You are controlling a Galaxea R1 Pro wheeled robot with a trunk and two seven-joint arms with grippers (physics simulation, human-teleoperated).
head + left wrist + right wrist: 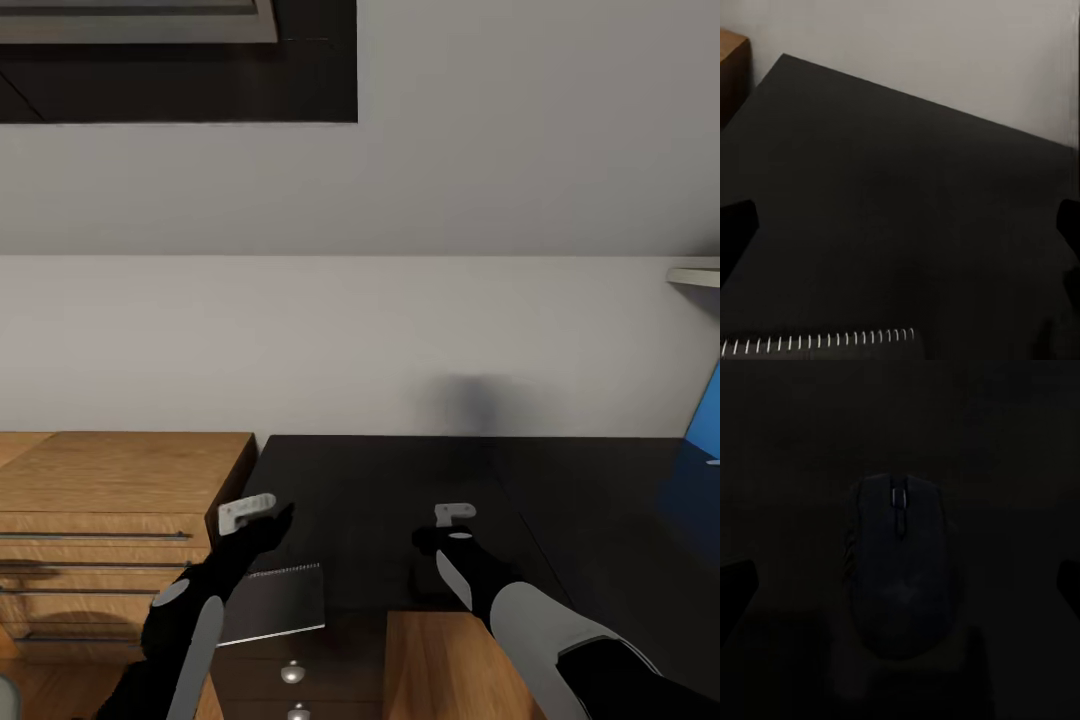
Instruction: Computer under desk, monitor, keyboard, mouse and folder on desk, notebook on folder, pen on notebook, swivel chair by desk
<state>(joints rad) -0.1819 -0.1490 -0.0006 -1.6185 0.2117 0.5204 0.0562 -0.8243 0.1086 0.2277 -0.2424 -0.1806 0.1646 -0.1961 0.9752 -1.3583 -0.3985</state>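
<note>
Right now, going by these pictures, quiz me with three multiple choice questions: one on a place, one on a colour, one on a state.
1. Where does the notebook lie?
A. On the floor
B. On the desk, at its front corner beside the wood drawer unit
C. Leaning on the wall

2. What colour is the panel at the desk's far right?
A. Blue
B. Red
C. Green

3. How does the right tool stand at the mouse?
A. Shut on it
B. Lifting it off the desk
C. Open, a finger on either side, apart from it

Answers: B, the head view shows it on the black top near the drawers; A, bright blue at the right edge; C, the right wrist view shows gaps on both sides.
</note>
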